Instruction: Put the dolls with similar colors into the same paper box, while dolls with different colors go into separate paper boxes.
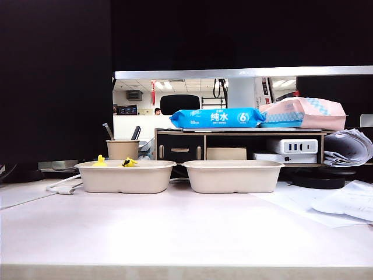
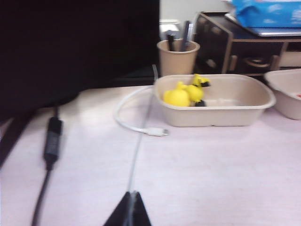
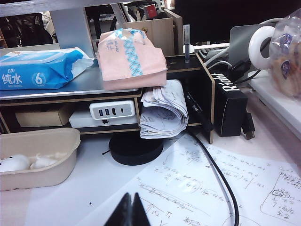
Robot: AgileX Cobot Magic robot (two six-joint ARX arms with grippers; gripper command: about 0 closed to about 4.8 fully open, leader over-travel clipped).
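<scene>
- Exterior view: two beige paper boxes stand side by side on the white table (image 1: 175, 233), with a small gap between them, in front of a low dark shelf (image 1: 239, 135).
- The left paper box (image 1: 125, 178) holds the yellow duck (image 1: 99, 161) and the yellow bird with black wings (image 1: 129, 162); only their tops show above the rim here.
- The right paper box (image 1: 233, 177) shows nothing above its rim from this side.
- Neither arm appears in the exterior view.
- Left wrist view: the left gripper (image 2: 128, 212) shows only as dark fingertips pressed together, holding nothing, above bare table well short of the left box.
- In that view the duck and bird lie touching each other at one end of their box, near a beige pen cup (image 2: 177, 57); a white cable (image 2: 129, 123) curls beside the box.
- Right wrist view: the right gripper (image 3: 129, 212) is also pressed shut and empty, over the table at the edge of a scribbled sheet of paper (image 3: 211, 188).
- The right box, seen at the edge of this view, holds the white ball-headed figure (image 3: 14, 163) and the white four-legged animal (image 3: 44, 161), just beside each other.
</scene>
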